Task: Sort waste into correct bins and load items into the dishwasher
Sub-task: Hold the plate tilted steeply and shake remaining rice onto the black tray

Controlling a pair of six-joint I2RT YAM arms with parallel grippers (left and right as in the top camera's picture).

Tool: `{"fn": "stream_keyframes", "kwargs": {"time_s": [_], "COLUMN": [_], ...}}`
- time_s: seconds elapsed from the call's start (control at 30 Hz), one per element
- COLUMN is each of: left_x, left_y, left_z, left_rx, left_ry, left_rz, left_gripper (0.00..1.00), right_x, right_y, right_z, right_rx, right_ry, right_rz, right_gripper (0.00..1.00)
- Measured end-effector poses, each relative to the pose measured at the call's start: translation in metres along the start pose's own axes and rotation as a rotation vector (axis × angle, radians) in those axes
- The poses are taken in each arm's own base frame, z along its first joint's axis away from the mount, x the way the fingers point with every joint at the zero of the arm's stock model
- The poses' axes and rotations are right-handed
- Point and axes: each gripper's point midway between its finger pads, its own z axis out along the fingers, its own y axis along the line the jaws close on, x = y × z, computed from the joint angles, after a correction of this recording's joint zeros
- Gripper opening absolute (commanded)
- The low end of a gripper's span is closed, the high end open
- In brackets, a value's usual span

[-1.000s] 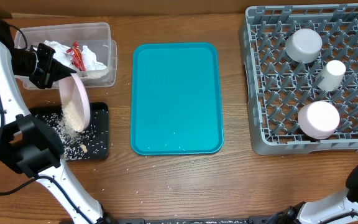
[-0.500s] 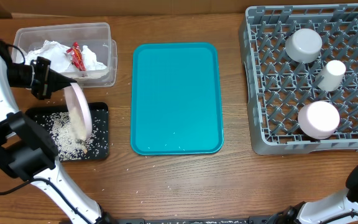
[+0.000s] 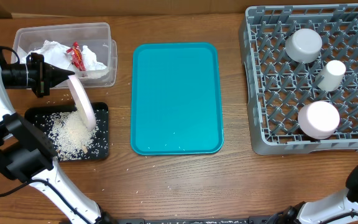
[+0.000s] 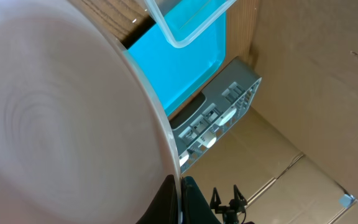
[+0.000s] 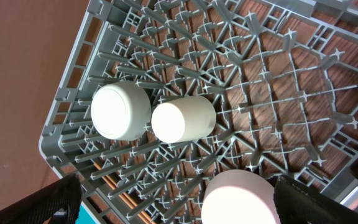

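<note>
Clamping smooth round white plate (image 3: 81, 106) by its rim in left gripper (image 3: 62, 76), fingertips showing at plate's rim in wrist view. Tilting steeply just below gripper, lower edge meeting granular rice (image 3: 70, 130) in shallow black tray (image 3: 102, 134). Holding right gripper (image 5: 176, 190) wide above pegged grey rack (image 5: 278, 74), tips cut off.

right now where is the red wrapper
Overhead view, far left: the red wrapper lies inside the clear tub, among the white napkins.
</note>
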Motion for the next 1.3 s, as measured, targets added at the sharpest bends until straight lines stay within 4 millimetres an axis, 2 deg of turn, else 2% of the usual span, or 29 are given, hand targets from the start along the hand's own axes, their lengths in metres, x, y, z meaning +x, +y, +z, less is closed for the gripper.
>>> {"fn": "stream_keyframes", "kwargs": {"time_s": [0.5,0.73,0.83,0.97,1.13,1.3], "left_x": [0.002,0.013,0.019,0.017,0.012,0.013], "left_y": [0.014,0.017,0.023,0.034,0.036,0.041], "left_z": [0.007,0.001,0.002,0.002,-0.008,-0.008], "left_rx": [-0.002,-0.025,-0.036,-0.043,0.019,0.064], "left_ry": [0.037,0.018,0.029,0.033,0.032,0.054], "left_rz": [-0.057,-0.032,-0.043,-0.052,0.007,0.001], "left_gripper": [0.04,0.04,0.04,0.04,0.04,0.04], "right_x": [0.000,0.000,0.000,0.000,0.000,0.000], "right_y": [0.000,0.000,0.000,0.000,0.000,0.000], "right_z": [0.000,0.000,0.000,0.000,0.000,0.000], "right_rx": [0.001,0.000,0.000,0.000,0.000,0.000], "right_ry": [0.000,0.000,0.000,0.000,0.000,0.000], "right_rz": [0.000,0.000,0.000,0.000,0.000,0.000], "right_gripper": [1.00,1.00,1.00,1.00,1.00,1.00]}}
